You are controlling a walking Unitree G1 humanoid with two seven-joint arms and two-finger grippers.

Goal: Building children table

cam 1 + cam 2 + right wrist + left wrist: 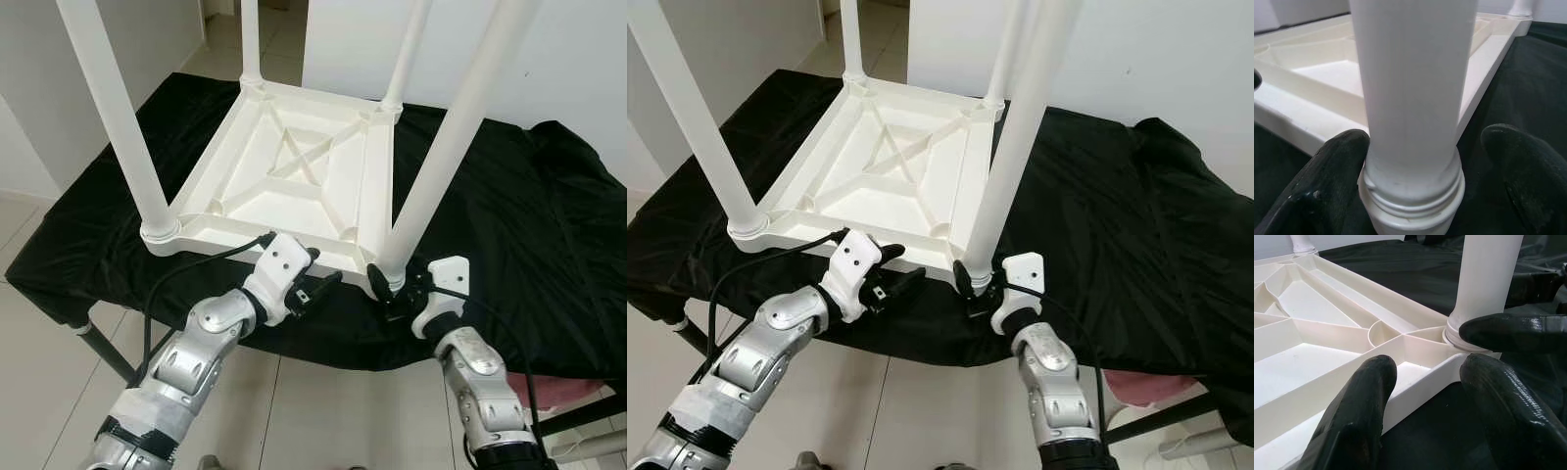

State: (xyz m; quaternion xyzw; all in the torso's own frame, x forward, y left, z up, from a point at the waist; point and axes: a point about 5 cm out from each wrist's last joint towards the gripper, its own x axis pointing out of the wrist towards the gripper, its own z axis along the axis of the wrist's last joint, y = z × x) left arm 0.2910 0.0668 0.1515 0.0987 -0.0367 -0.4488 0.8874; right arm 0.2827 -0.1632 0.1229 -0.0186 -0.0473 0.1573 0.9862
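A white plastic children's table (284,176) lies upside down on a black cloth (509,215), with its legs standing up from the corners. My right gripper (394,291) is open around the base of the near right leg (431,166). In the right wrist view one finger (1332,171) touches the leg's collar (1410,196) and the other finger (1518,161) stands apart from it. My left gripper (318,287) is open at the table's near rim (1420,391), just left of that leg, holding nothing.
The cloth covers a work table with dark metal legs (103,348), and its front edge runs just under my grippers. White walls stand behind and to the left, with pale floor tiles (323,411) below. A pink item (578,392) sits low on the right.
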